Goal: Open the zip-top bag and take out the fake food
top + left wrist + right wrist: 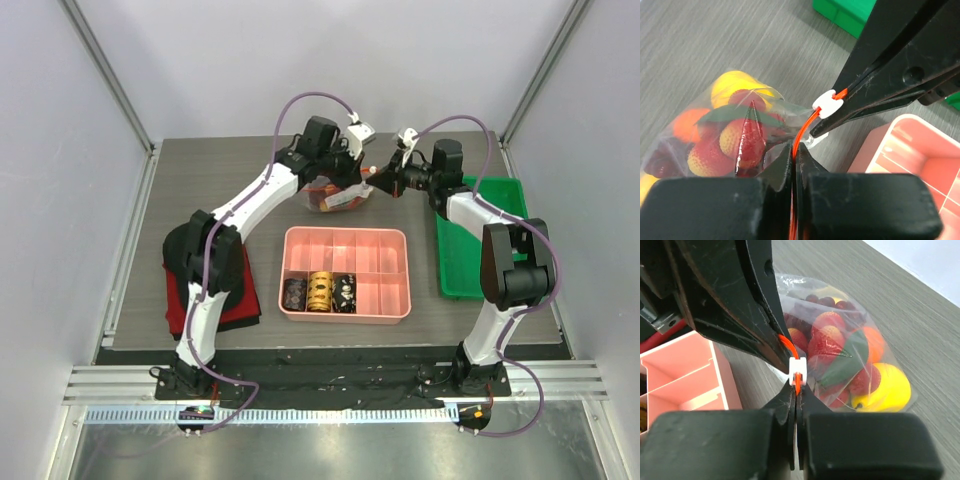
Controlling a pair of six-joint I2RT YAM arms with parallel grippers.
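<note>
Two pinches on | my left jaws clamp the zip strip (805,125), my right jaws clamp its white slider (798,371) | zip-top bag (335,195) rests on table (200,170) beyond pink tray (345,233) | film looks thin, slick; fake food (825,345) light, hard | I'd hold strip, never film

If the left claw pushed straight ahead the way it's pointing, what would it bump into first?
Probably the white slider on the zip-top bag's orange strip, held at the right gripper's tips just ahead. The left gripper itself clamps that strip.
</note>
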